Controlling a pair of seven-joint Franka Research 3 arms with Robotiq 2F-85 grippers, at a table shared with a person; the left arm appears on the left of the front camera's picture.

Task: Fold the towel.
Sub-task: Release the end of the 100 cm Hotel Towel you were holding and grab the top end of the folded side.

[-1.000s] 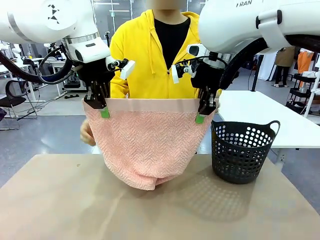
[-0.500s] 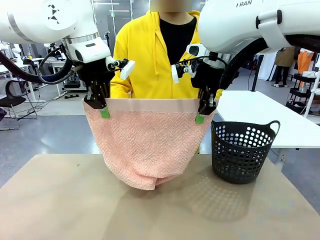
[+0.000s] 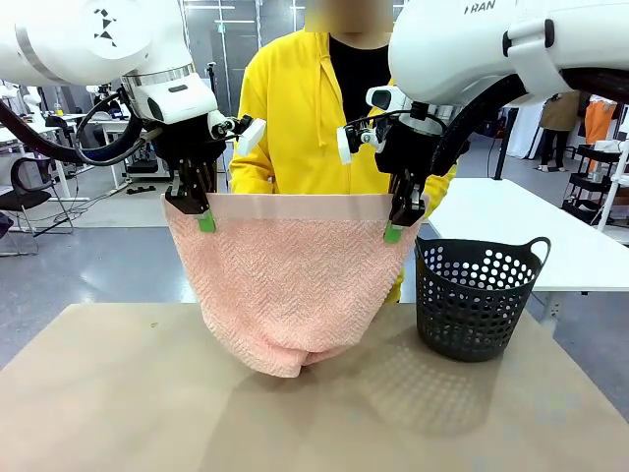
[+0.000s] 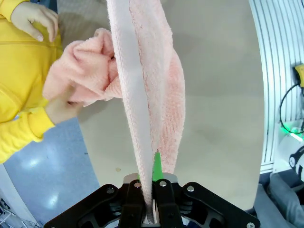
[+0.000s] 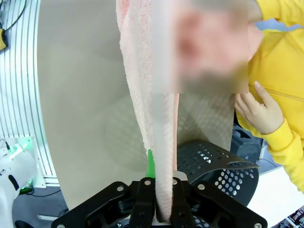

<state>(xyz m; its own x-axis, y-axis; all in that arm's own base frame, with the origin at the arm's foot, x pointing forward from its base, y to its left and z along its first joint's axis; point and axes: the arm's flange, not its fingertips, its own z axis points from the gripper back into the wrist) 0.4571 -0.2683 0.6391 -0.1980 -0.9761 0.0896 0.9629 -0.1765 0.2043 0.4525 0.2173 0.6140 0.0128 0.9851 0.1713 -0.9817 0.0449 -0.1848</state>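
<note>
The salmon-pink towel (image 3: 290, 280) hangs spread between my two grippers, its smooth band along the top edge. My left gripper (image 3: 204, 218) is shut on the top left corner and my right gripper (image 3: 395, 228) on the top right corner. The towel's lower end (image 3: 290, 359) sags to a rounded bunch just over the table. In the left wrist view the left gripper (image 4: 147, 179) pinches the band of the towel (image 4: 159, 80), and a person's hand (image 4: 61, 108) grips a bunched part behind it. In the right wrist view the right gripper (image 5: 161, 184) clamps the towel (image 5: 142, 95).
A black perforated basket (image 3: 477, 295) stands on the table's right side, close to the right gripper, and is seen in the right wrist view as the basket (image 5: 213, 164). A person in a yellow hoodie (image 3: 295, 128) stands right behind the towel. The tan table (image 3: 147, 403) spreads in front.
The person's hand that showed at the towel's left edge has gone behind the towel, and the person has shifted slightly right. Both grippers and the towel's top edge have stayed put.
</note>
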